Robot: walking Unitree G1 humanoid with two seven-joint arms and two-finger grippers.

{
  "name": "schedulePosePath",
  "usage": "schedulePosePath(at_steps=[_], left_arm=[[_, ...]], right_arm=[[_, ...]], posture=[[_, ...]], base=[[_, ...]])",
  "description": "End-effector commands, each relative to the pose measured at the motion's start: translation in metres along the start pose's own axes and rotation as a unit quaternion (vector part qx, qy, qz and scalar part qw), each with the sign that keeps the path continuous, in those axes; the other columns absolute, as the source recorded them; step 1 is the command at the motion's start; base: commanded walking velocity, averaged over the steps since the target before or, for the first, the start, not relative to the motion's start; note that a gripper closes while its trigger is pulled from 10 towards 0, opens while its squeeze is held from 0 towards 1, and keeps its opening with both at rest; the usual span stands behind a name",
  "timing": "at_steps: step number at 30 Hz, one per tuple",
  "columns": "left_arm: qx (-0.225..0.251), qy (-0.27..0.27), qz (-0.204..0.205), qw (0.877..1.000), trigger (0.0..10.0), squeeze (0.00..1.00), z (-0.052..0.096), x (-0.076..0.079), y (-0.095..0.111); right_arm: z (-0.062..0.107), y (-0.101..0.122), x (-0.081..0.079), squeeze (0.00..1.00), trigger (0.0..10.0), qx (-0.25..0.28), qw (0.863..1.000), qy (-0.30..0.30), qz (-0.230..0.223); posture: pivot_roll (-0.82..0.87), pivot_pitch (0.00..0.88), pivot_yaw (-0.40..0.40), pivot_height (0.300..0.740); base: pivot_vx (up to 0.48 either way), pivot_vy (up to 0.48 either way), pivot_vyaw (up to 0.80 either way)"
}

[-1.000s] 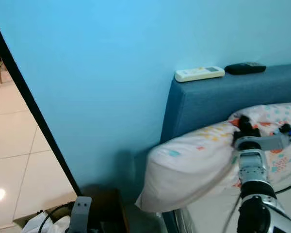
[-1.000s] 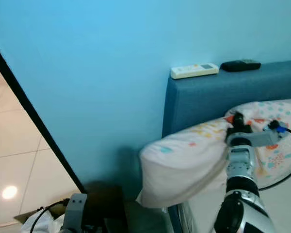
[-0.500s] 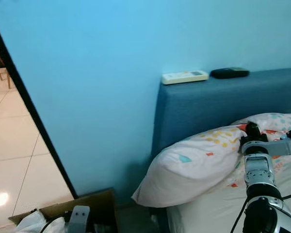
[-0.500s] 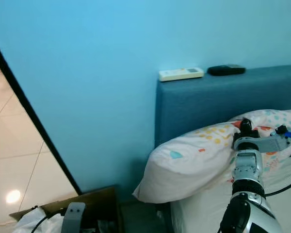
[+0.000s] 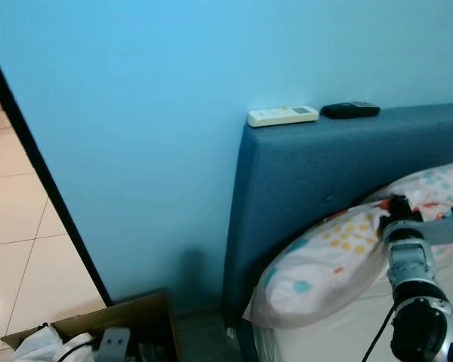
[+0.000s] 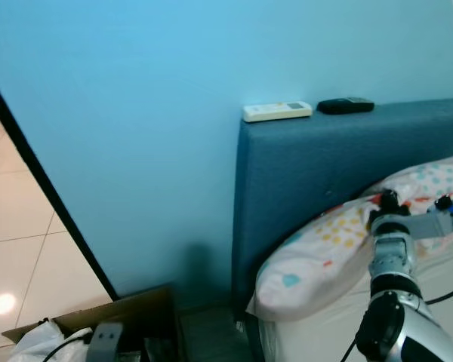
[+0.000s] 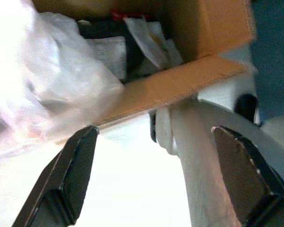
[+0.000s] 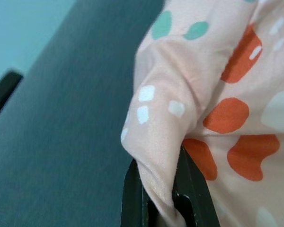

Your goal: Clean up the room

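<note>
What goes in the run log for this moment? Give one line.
right hand: shut on pillow fabric | pillow: on bed against headboard | left hand: open, idle above cardboard box

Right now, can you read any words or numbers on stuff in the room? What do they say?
None can be read.
White remote on the blue headboard: its display and buttons are too small and blurred.
Black remote: too dark and small.
Packaging in the cardboard box: pale printed labels, too blurred to make out.
Pillow pinched by the right hand: coloured spots, no letters.
</note>
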State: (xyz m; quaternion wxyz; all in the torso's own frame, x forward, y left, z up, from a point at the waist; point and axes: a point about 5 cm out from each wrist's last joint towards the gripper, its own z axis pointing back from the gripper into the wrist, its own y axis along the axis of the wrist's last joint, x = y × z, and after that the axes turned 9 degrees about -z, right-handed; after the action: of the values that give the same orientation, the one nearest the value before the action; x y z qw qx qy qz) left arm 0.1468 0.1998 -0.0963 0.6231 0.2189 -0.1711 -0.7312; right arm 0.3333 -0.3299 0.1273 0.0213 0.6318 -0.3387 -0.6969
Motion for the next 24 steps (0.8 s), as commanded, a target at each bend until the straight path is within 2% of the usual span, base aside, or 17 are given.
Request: schedulePosePath(at_steps=[1,5,10,12,15,16,21,23,24], left_arm=[[0.003,-0.001,-0.007,1.0,10.0,0.0,0.0,0.0,0.0],[0.002,0.001,-0.005,1.0,10.0,0.0,0.002,-0.002,-0.005],[0.001,0.003,-0.005,1.0,10.0,0.0,0.004,-0.004,-0.01],[-0.003,0.008,-0.006,1.0,10.0,0.0,0.008,-0.01,-0.021],[-0.006,0.01,-0.008,1.0,10.0,0.0,0.01,-0.014,-0.027],[-0.008,0.011,-0.01,1.0,10.0,0.0,0.013,-0.017,-0.031],[-0.009,0.013,-0.013,1.0,10.0,0.0,0.016,-0.021,-0.038],[-0.005,0.019,-0.015,1.0,10.0,0.0,0.024,-0.032,-0.05],[-0.005,0.019,-0.015,1.0,10.0,0.0,0.024,-0.032,-0.05]], right_arm=[[-0.007,0.003,-0.017,0.0,10.0,0.012,0.999,0.034,-0.002],[-0.008,-0.007,-0.024,0.0,10.0,-0.008,0.999,0.042,-0.007],[-0.01,-0.008,-0.027,0.0,10.0,-0.01,0.999,0.044,-0.008],[-0.012,-0.001,-0.026,0.0,10.0,0.002,0.999,0.036,-0.021],[-0.013,0.001,-0.026,0.0,10.0,0.004,0.999,0.03,-0.025],[-0.013,0.0,-0.026,0.0,10.0,0.001,0.999,0.027,-0.023],[-0.013,-0.001,-0.026,0.0,10.0,-0.003,1.0,0.023,-0.021],[-0.013,-0.001,-0.026,0.0,10.0,-0.006,1.0,0.019,-0.021],[-0.013,-0.001,-0.026,0.0,10.0,-0.006,1.0,0.019,-0.021]], posture=[[0.13,0.0,-0.061,0.722],[0.15,0.011,-0.061,0.722],[0.16,0.028,-0.06,0.722],[0.2,0.087,-0.048,0.722],[0.21,0.093,-0.047,0.722],[0.23,0.133,-0.038,0.722],[0.23,0.142,-0.037,0.722],[0.27,0.231,-0.011,0.722],[0.27,0.231,-0.011,0.722]], base=[[0.0,0.0,0.0],[0.0,0.0,0.0],[0.0,0.0,0.0],[0.0,0.0,0.0],[0.0,0.0,0.0],[0.0,0.0,0.0],[0.0,0.0,0.0],[0.0,0.0,0.0],[0.0,0.0,0.0]])
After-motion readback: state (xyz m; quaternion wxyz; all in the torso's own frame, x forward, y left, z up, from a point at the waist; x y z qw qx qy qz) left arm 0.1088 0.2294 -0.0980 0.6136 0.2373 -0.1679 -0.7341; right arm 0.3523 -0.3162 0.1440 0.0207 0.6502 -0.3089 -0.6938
